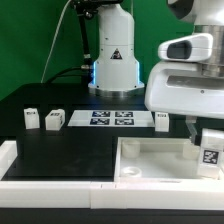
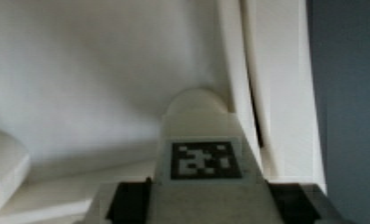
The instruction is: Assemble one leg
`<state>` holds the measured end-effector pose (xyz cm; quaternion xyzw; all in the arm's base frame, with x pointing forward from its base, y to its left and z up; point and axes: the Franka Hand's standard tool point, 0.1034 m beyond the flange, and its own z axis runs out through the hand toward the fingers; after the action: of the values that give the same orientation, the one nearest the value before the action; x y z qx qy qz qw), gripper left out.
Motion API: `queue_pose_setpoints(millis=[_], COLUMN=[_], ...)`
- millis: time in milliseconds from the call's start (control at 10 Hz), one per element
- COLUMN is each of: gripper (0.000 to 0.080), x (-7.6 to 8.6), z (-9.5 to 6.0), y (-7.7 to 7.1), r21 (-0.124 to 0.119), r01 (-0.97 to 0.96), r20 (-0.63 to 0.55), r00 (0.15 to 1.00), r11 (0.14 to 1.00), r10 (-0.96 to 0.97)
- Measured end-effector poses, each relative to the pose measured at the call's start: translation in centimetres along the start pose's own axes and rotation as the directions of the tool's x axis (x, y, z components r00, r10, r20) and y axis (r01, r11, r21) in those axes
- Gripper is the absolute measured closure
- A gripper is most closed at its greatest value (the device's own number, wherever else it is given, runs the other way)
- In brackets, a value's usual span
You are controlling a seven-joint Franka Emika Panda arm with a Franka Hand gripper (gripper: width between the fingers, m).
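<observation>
My gripper [image 1: 205, 140] is shut on one white leg [image 1: 210, 151], whose black-and-white tag faces the exterior camera. It holds the leg at the exterior view's right, over the right end of the large white tray [image 1: 150, 172]. In the wrist view the leg [image 2: 207, 140] stands between the dark fingers [image 2: 134, 202] of my gripper [image 2: 208, 203] and points down into the tray's inner floor [image 2: 93, 80], close beside the raised rim [image 2: 271, 80]. Three more legs lie on the black table: two at the exterior view's left [image 1: 32, 119] [image 1: 55, 120] and one nearer the gripper [image 1: 162, 119].
The marker board [image 1: 112, 119] lies flat on the table behind the tray, in front of the robot base [image 1: 113, 60]. A rounded white form [image 2: 4, 165] shows inside the tray. Dark table [image 2: 351, 100] lies beyond the rim. A white ledge [image 1: 8, 155] borders the table's left.
</observation>
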<state>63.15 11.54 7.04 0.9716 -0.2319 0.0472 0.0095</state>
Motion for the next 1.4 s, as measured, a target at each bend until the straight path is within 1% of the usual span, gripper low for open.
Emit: queue_pose_setpoints(millis=[100, 200, 300, 400, 500, 600, 700, 800, 900, 1000, 1100, 1200, 1400], gripper=[0.0509, 0.0509, 0.0509, 0.0509, 0.0509, 0.0509, 0.0509, 0.0349, 0.0225, 0.0225, 0.0165, 0.0154, 0.015], x=[0.0, -0.2, -0.4, -0.5, -0.5, -0.5, -0.5, -0.5, -0.3, -0.3, -0.4, -0.4, -0.4], z=[0.0, 0.0, 0.1, 0.0, 0.0, 0.0, 0.0, 0.0, -0.1, -0.2, -0.2, -0.2, -0.1], y=[0.0, -0.3, -0.7, -1.0, -1.0, -1.0, -1.1, -1.2, -1.4, -1.5, -1.5, -1.6, -1.6], r21=[0.008, 0.009, 0.018, 0.019, 0.02, 0.023, 0.023, 0.028, 0.042, 0.039, 0.037, 0.036, 0.03], r01=[-0.138, -0.235, -0.387, -0.486, -0.511, -0.591, -0.578, -0.536, -0.507, -0.405, -0.251, -0.112, 0.135], r20=[0.0, -0.001, -0.005, -0.006, -0.003, 0.006, 0.005, 0.002, -0.005, -0.009, -0.016, -0.021, -0.029], r00=[0.99, 0.972, 0.922, 0.874, 0.859, 0.807, 0.816, 0.844, 0.861, 0.914, 0.968, 0.993, 0.991], r11=[0.99, 0.972, 0.922, 0.874, 0.859, 0.807, 0.816, 0.844, 0.861, 0.913, 0.967, 0.993, 0.99], r10=[0.138, 0.235, 0.388, 0.486, 0.511, 0.591, 0.578, 0.536, 0.508, 0.406, 0.252, 0.113, -0.134])
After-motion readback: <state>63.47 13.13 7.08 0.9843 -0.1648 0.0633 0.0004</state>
